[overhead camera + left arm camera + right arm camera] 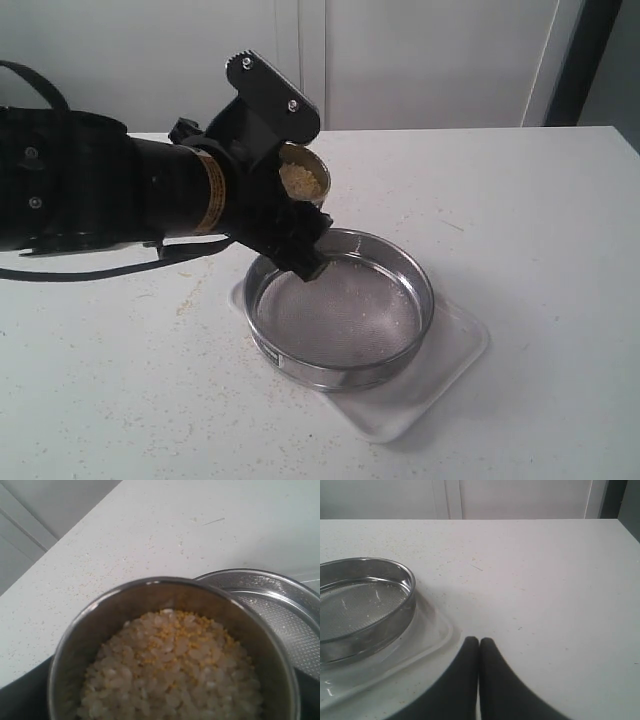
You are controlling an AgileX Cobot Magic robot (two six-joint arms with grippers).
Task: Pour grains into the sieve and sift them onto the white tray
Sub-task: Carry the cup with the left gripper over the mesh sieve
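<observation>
The grains (170, 675), pale bits mixed with yellow meal, are seen filling a small steel cup (125, 605), which is clasped in the wide-spread left gripper (303, 190) and tipped towards the sieve (345, 372), by its rim. The mesh is almost bare, so pouring is judged barely begun and sifting not yet done. The sieve is set in the white tray (455, 345). The right gripper (479, 652) is pressed closed, empty, beside the tray. The print on the left arm's yellow band (211, 195) cannot be read.

Bare test room or lab, speckled white worktop (520, 200), plain white wall panels (430, 60) behind, dark door frame (578, 60) far right.
</observation>
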